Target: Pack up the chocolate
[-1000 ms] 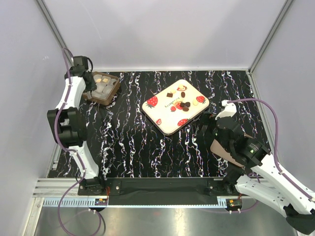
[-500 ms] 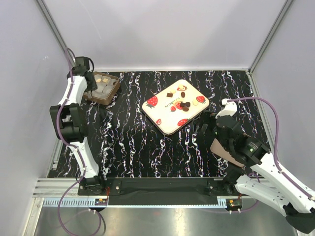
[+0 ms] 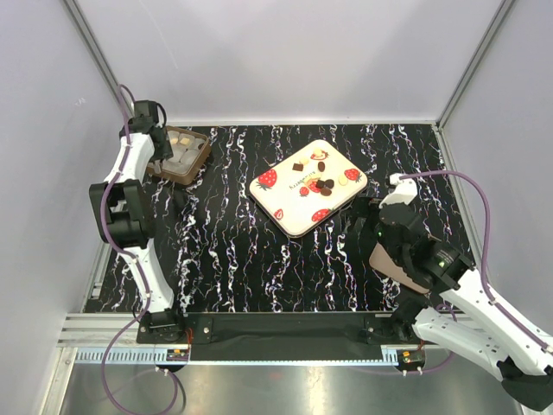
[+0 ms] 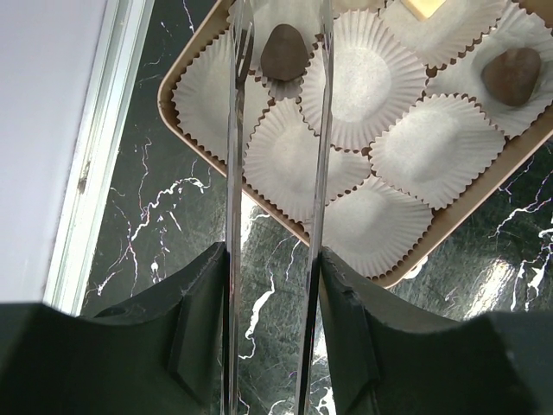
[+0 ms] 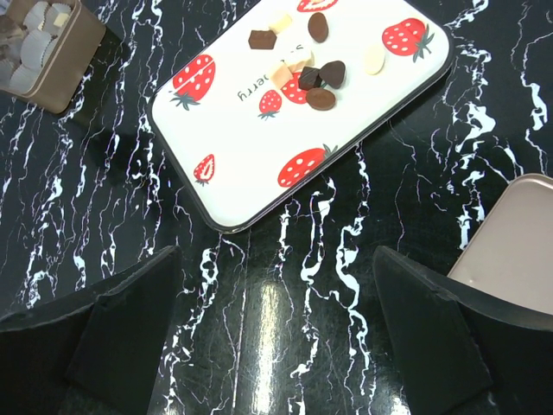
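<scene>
The chocolate [image 3: 321, 183] lies as several small dark, tan and cream pieces on the white strawberry tray [image 3: 294, 212]; the right wrist view shows it too [image 5: 321, 82]. The brown box [image 3: 195, 168] of white paper cups stands at the back left. My left gripper [image 3: 164, 143] hovers over it, its long thin metal fingers [image 4: 232, 173] apart. A dark chocolate [image 4: 283, 52] lies in a cup between the tips, touching neither. Another dark piece [image 4: 511, 76] sits in a cup to the right. My right gripper [image 5: 272, 259] is wide open and empty above the table, near the tray's front edge.
A pinkish-tan box lid [image 3: 393, 264] lies on the table under my right arm and shows at the right edge of the right wrist view [image 5: 510, 251]. White walls and metal rails [image 3: 95, 259] close in the black marbled table.
My left gripper has shifted slightly over the box at the back left. The right arm has barely moved.
</scene>
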Robot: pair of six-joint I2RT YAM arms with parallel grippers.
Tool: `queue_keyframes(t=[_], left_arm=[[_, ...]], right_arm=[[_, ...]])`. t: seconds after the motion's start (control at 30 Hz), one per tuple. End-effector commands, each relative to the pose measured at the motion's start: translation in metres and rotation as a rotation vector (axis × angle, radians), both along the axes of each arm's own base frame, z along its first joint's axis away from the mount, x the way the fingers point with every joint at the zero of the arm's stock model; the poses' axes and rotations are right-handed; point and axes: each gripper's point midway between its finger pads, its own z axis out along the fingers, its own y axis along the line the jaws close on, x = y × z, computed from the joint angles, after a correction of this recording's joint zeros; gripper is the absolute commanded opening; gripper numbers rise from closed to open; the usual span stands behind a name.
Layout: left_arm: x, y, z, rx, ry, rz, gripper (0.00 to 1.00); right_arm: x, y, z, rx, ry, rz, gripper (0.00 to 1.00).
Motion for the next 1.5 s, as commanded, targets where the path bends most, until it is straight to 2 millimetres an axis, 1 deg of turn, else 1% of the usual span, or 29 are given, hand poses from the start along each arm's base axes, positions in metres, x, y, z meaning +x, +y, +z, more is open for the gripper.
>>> queue_keyframes(t=[0.0,0.03,0.1,0.13,0.17,0.2,0.23,0.3,0.33,0.37,0.4,0.43,0.5,0.53,0.6,0.63,0.67,0.77,0.8,0.83,0.87,0.93,1.07,1.1,1.13,1.27,1.3,1.33,1.47], left_arm=[[0.015,0.001,0.073,0.029,-0.192,0.002,0.48],[0.013,-0.007,0.086,0.028,-0.215,-0.016,0.48],[0.009,-0.017,0.096,0.029,-0.223,-0.041,0.48],[0.004,-0.028,0.107,0.028,-0.239,-0.060,0.48],[0.000,-0.037,0.110,0.014,-0.242,-0.084,0.48],[-0.006,-0.046,0.122,0.009,-0.263,-0.105,0.48],[-0.010,-0.065,0.121,-0.009,-0.257,-0.152,0.48],[-0.020,-0.083,0.122,-0.006,-0.247,-0.183,0.48],[-0.029,-0.103,0.125,-0.015,-0.248,-0.222,0.48],[-0.033,-0.122,0.124,-0.050,-0.251,-0.276,0.48],[-0.041,-0.139,0.132,-0.073,-0.274,-0.319,0.48],[-0.051,-0.176,0.122,-0.105,-0.253,-0.414,0.48],[-0.063,-0.207,0.123,-0.119,-0.264,-0.483,0.48],[-0.075,-0.238,0.113,-0.141,-0.242,-0.561,0.48],[-0.083,-0.267,0.112,-0.166,-0.260,-0.631,0.48],[-0.094,-0.292,0.104,-0.188,-0.243,-0.696,0.48],[-0.095,-0.303,0.103,-0.197,-0.255,-0.719,0.48],[-0.106,-0.338,0.087,-0.228,-0.229,-0.802,0.48],[-0.107,-0.347,0.077,-0.233,-0.206,-0.820,0.48],[-0.112,-0.360,0.073,-0.243,-0.199,-0.851,0.48],[-0.113,-0.365,0.070,-0.242,-0.191,-0.864,0.47],[-0.116,-0.379,0.056,-0.244,-0.172,-0.891,0.48],[-0.119,-0.396,0.031,-0.247,-0.123,-0.923,0.48],[-0.118,-0.398,0.021,-0.244,-0.104,-0.924,0.48],[-0.119,-0.402,0.018,-0.251,-0.100,-0.935,0.48],[-0.118,-0.410,0.000,-0.249,-0.071,-0.938,0.48],[-0.117,-0.409,-0.009,-0.237,-0.051,-0.931,0.48],[-0.114,-0.409,-0.009,-0.232,-0.054,-0.926,0.48],[-0.112,-0.409,-0.026,-0.213,-0.028,-0.918,0.48]], right_arm=[[0.002,-0.009,0.024,0.013,-0.060,-0.037,1.00],[0.002,-0.009,0.025,0.014,-0.060,-0.036,1.00],[-0.001,-0.007,0.030,0.028,-0.058,-0.021,1.00],[-0.002,-0.007,0.032,0.033,-0.055,-0.015,1.00],[-0.003,-0.006,0.034,0.039,-0.051,-0.014,1.00],[-0.005,-0.006,0.036,0.044,-0.047,-0.005,1.00],[-0.006,-0.006,0.038,0.048,-0.047,-0.006,1.00],[-0.008,-0.007,0.040,0.059,-0.052,-0.005,1.00],[-0.009,-0.008,0.040,0.060,-0.051,-0.005,1.00],[-0.010,-0.009,0.042,0.064,-0.054,-0.005,1.00],[-0.011,-0.010,0.041,0.061,-0.051,-0.004,1.00],[-0.012,-0.011,0.042,0.060,-0.051,-0.007,1.00],[-0.012,-0.012,0.041,0.059,-0.050,-0.012,1.00],[-0.012,-0.012,0.040,0.060,-0.048,-0.011,1.00],[-0.013,-0.013,0.040,0.062,-0.046,-0.012,1.00],[-0.013,-0.012,0.040,0.064,-0.044,-0.011,1.00],[-0.014,-0.012,0.040,0.070,-0.045,-0.010,1.00],[-0.015,-0.012,0.040,0.077,-0.040,-0.008,1.00],[-0.016,-0.012,0.040,0.078,-0.039,-0.008,1.00],[-0.016,-0.013,0.040,0.079,-0.040,-0.013,1.00],[-0.017,-0.014,0.039,0.078,-0.039,-0.012,1.00],[-0.017,-0.015,0.037,0.074,-0.034,-0.019,1.00],[-0.018,-0.015,0.036,0.076,-0.030,-0.015,1.00],[-0.018,-0.016,0.035,0.073,-0.030,-0.016,1.00],[-0.018,-0.016,0.036,0.073,-0.033,-0.019,1.00],[-0.017,-0.017,0.036,0.069,-0.036,-0.021,0.99],[-0.017,-0.017,0.036,0.067,-0.036,-0.021,1.00],[-0.017,-0.016,0.036,0.069,-0.037,-0.020,1.00],[-0.017,-0.016,0.035,0.065,-0.036,-0.018,1.00]])
